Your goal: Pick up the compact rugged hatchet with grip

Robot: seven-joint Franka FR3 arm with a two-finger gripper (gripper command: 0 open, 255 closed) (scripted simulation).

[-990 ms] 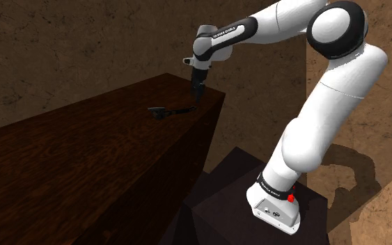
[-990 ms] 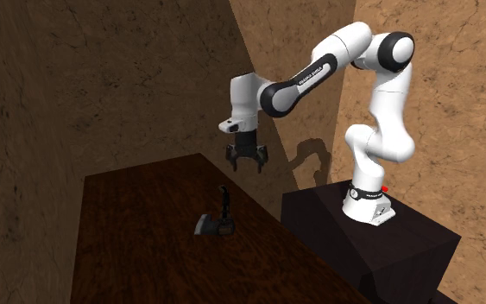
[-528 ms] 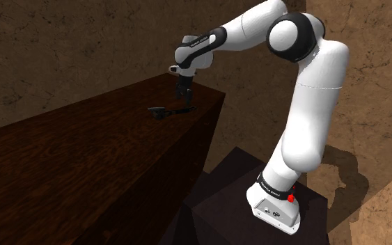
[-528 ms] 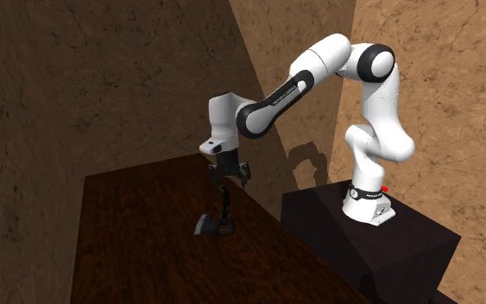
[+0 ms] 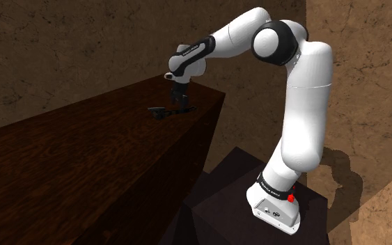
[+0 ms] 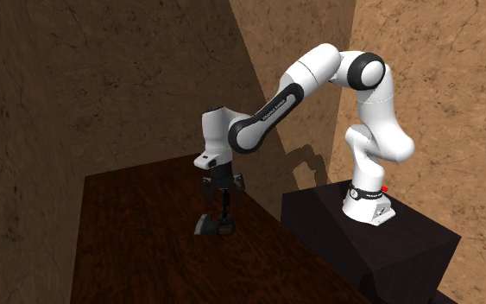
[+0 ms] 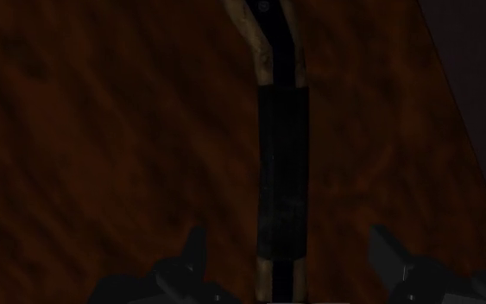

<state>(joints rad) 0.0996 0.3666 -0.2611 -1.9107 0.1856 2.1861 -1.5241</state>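
Because the hatchet (image 7: pixel 282 155) lies flat on the wooden table (image 7: pixel 103 138), the gripper (image 7: pixel 288 249) hangs spread astride its black grip, poised to pinch.

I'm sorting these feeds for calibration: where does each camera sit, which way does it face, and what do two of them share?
Shoulder view: beside and behind the stand, looking down along the table; the whole arm shows.
Second exterior view: off the table's side, looking across at stand and whole arm.
Wrist view: on the hand, looking down at the hatchet, its handle between open jaws.
Shared: both exterior views show the jaws over the hatchet.
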